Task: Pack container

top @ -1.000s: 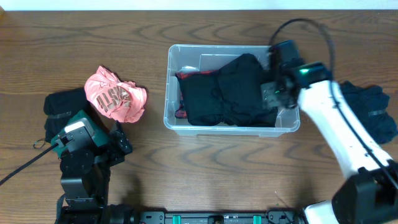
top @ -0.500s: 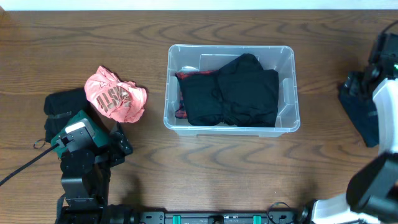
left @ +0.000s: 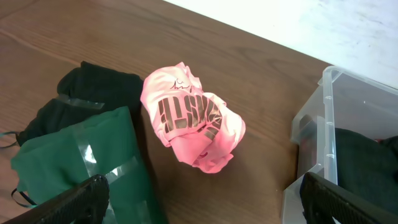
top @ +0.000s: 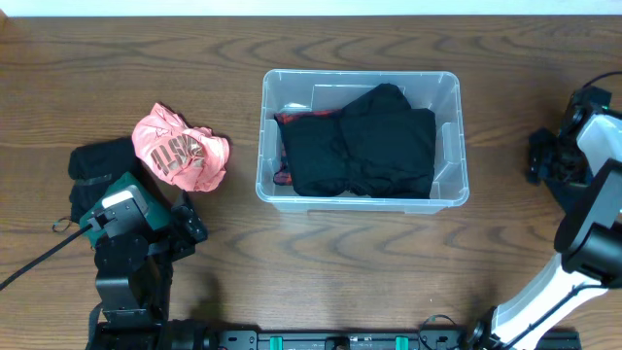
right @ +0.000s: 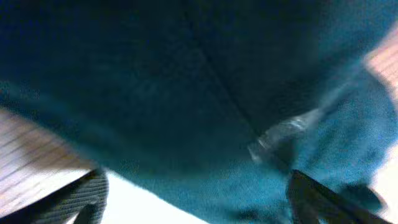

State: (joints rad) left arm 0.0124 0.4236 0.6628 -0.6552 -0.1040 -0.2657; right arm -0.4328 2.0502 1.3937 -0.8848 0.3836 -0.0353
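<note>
The clear plastic container stands at the table's middle with black clothes folded inside; its corner shows in the left wrist view. A crumpled pink garment lies to its left, also in the left wrist view. My left gripper is open and empty, well above the table near the pink garment. My right gripper is at the far right edge, open, right over a dark teal garment that fills its view.
A dark green garment with clear tape and a black one lie at the far left, beside my left arm. The white right arm runs along the table's right edge.
My right arm has swung from the container's right end out to the far right and come down over the teal garment. The left arm and the other clothes have not moved.
</note>
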